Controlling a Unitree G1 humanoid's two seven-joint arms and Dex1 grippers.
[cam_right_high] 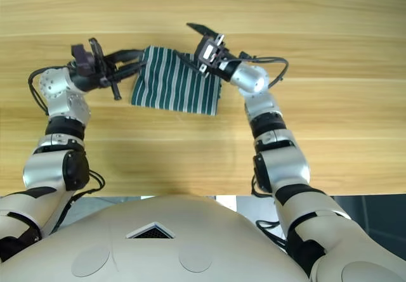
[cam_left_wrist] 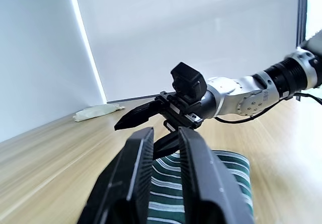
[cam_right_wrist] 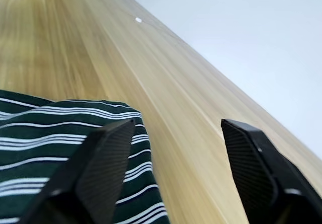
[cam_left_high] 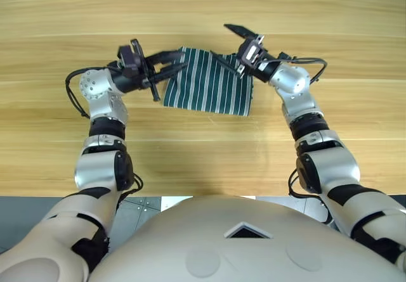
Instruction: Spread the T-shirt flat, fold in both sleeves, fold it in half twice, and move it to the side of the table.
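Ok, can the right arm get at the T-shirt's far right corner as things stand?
Probably yes. The right pincer hangs open right at that corner of the T-shirt, one finger over the cloth, and nothing stands between them.

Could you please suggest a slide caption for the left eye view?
Left gripper, nearly closed, and right gripper, open, flank the folded striped T-shirt on the table.

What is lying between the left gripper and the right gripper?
The folded striped T-shirt lies there on the wooden table, as both eye views show.
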